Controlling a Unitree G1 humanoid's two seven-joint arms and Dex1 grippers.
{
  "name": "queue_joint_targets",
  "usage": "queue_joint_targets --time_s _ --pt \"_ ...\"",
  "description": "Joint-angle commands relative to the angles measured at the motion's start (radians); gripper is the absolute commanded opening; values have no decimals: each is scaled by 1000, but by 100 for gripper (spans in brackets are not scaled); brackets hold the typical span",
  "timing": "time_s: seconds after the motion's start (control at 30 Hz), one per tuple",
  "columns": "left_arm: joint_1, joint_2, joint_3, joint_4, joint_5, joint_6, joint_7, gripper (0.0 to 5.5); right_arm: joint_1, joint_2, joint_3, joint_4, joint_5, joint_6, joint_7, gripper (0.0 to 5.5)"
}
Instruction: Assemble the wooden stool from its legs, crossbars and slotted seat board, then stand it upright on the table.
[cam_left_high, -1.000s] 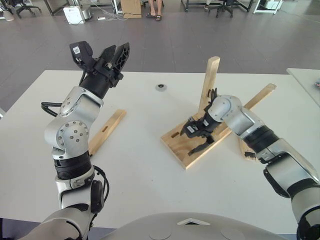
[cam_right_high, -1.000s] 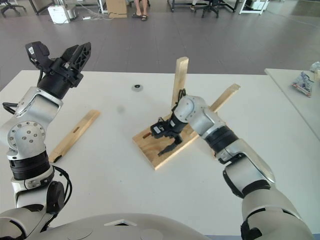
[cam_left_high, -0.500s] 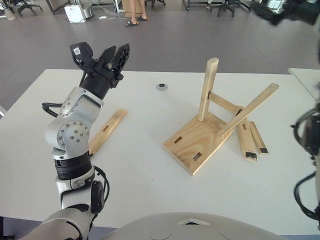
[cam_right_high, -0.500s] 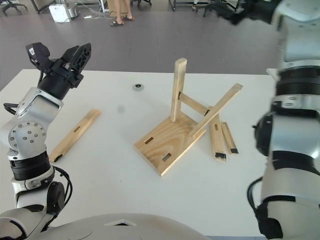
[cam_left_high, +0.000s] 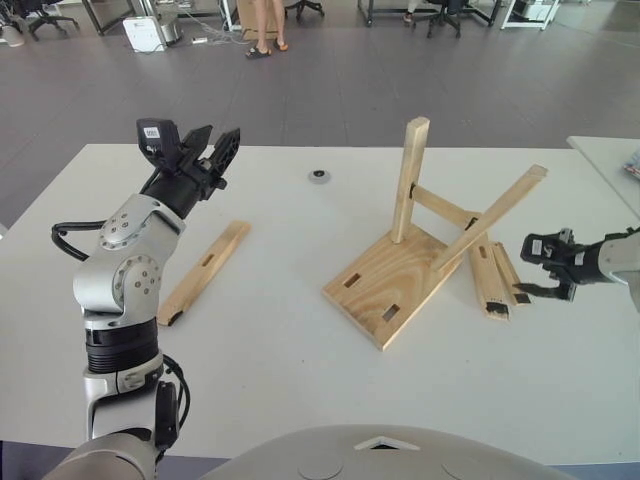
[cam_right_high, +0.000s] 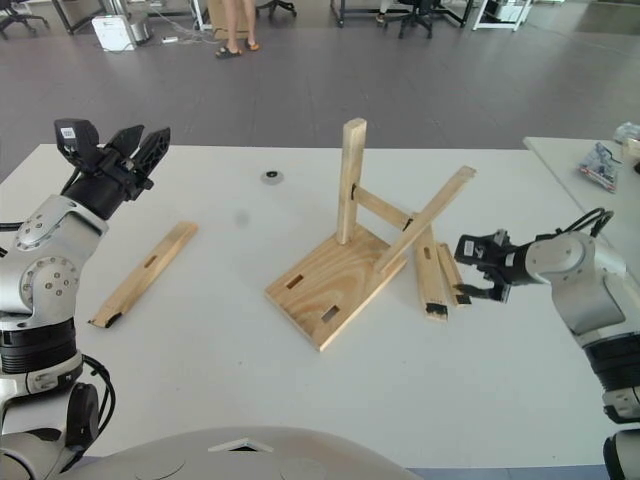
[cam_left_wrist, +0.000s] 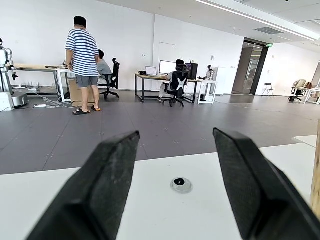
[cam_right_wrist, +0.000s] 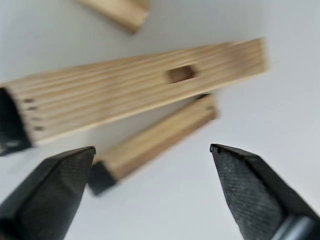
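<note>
Pale bare wood, matt, grain showing: seat board, upright leg, loose pieces at right. Smooth matt white table. Matt black, finely textured plastic on right gripper fingers.

white table bears seat board, loose leg, two slats, small disc.

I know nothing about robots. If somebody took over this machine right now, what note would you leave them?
Left gripper: fingers open, empty, raised over the far left of the table.
Right gripper: fingers open, empty, beside two loose pieces lying right of the seat board.
Done: one leg stands in the seat board; a crossbar links it to a second leg, which leans.
Left: two slots in the board are empty; a third leg lies loose on the left; the stool is not yet upright.
</note>
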Motion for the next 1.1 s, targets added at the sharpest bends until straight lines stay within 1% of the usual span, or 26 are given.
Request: queue_joint_targets --time_s 0.03,0.17,0.27,0.33,0.53,0.87,1.03,1.1 --pt "-2 -6 -11 -4 11 14 0 275 22 62 -21 -52 18 69 -53 431" --pt "-2 -16 -21 -7 7 20 0 275 13 100 -47 -83 39 117 -88 431" --pt "3 -17 -18 -11 4 24 0 275 -23 57 -62 -76 11 110 -100 431" --pt "6 -20 -19 -14 4 24 2 275 -68 56 -76 -74 13 120 -105 431" --pt "2 -26 -21 -12 5 26 -1 275 -43 114 -33 -88 25 143 -114 431" --pt "-7 -31 -26 -3 8 26 -2 275 -70 279 21 10 17 162 -228 431" --pt "3 -37 -25 -13 7 26 5 275 -99 282 23 5 18 164 -233 431" --pt "5 -41 -25 -15 8 25 9 275 -117 304 40 27 11 157 -242 431"
